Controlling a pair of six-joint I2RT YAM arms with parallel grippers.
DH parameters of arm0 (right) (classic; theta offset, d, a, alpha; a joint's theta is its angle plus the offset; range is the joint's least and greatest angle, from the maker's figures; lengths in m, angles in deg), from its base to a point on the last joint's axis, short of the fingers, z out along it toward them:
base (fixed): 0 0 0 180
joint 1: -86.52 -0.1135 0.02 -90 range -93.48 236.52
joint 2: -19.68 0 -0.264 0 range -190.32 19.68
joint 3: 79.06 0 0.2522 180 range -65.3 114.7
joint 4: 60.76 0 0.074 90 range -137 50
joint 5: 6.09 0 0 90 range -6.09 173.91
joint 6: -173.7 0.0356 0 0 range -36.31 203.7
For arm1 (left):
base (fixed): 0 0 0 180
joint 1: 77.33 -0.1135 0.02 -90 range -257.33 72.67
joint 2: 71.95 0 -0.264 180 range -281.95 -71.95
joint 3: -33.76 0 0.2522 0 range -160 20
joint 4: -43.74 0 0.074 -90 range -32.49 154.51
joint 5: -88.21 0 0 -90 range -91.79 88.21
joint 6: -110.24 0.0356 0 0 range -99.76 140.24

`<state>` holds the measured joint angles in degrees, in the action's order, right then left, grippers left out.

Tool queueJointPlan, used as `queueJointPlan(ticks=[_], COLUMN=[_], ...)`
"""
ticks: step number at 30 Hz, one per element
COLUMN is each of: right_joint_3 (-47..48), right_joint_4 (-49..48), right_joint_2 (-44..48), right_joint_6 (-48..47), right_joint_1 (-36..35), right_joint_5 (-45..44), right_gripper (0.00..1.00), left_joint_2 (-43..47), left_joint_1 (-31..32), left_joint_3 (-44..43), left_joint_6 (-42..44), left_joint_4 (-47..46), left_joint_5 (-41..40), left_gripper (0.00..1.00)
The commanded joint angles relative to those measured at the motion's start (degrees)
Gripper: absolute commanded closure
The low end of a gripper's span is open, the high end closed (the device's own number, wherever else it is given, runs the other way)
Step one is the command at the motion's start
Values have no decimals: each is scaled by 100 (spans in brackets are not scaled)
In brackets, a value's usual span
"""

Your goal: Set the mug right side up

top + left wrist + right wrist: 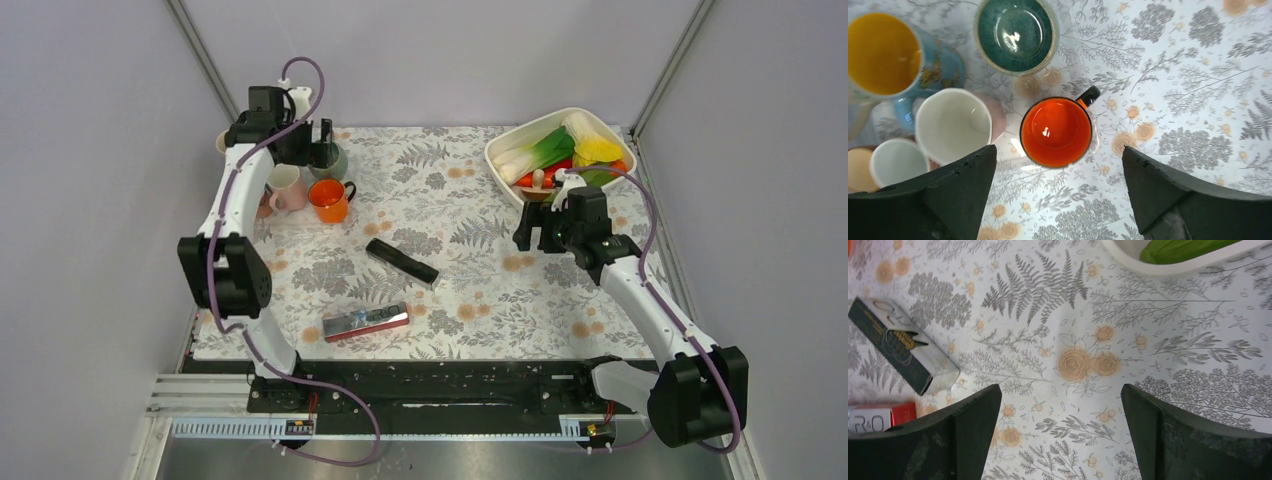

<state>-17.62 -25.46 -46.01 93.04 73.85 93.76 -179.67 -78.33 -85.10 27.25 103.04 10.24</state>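
step: the orange mug [1056,131] already stands mouth up, so I judge the turn done; what's left is clearing the left end effector [1058,150] away.
mug location: on the desk [1198,90] at the far-left, in a cluster of cups; glossy inside faces the camera, black handle points away from the fingers.
left end effector state: wide open, holding nothing.
mug vs end effector: in the left wrist view the mug sits centred between the two fingers and below them; no contact visible on either side.
how to do it well: rise straight up and keep the fingers spread so neither pad clips the rim or handle. No sideways sweep, the neighbours are tight.
neighbours: white mug [952,124] just beside the orange one, teal mug [1015,32] near beyond it, yellow-lined mug [880,52] further over.
right end effector [1060,390]: wide open, empty, over bare desk, well apart from the mug; black box [898,347] lies near it.
risk: a tilted retreat could nudge the white mug into the orange one.
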Motion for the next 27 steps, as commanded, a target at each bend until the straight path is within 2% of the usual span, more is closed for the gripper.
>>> queueJointPlan(ticks=[1, 4, 7, 9, 13, 16, 19, 21, 27], right_joint_3=[62, -8, -173, -457, -1120, -1456, -1670, -1671, -1582], right_joint_4=[-621, -816, -1073, -1484, -2391, -2606, -2716, -2734, -2743], right_joint_2=[152, 165, 320, 546, 989, 1122, 1133, 1058, 980], right_joint_6=[422, 470, 483, 493, 515, 534, 587, 626, 744], right_joint_1=[230, 364, 410, 429, 432, 432, 432, 429, 432], right_joint_5=[-763, -1237, -2054, -2374, -2426, -2460, -2539, -2515, -2331], right_gripper=[1, 0, 1, 0, 1, 1, 1, 1, 0], left_joint_2=[1571, 2467, 3303, 4003, 5322, 6511, 7347, 7606, 7114], left_joint_1=[9, -2, -14, -30, -206, -241, -237, -239, -241], left_joint_3=[938, 2046, 3142, 4279, 5925, 6862, 7442, 7689, 7799], left_joint_6=[-404, -364, -188, 77, 530, 720, 732, 333, 21], left_joint_4=[-793, -1194, -1243, -1373, -1327, -1538, -1941, -2329, -2683], left_joint_5=[-210, -697, -801, -817, -894, -829, -927, -1377, -1920], left_gripper=[1, 1, 1, 1, 1, 1, 1, 1, 1])
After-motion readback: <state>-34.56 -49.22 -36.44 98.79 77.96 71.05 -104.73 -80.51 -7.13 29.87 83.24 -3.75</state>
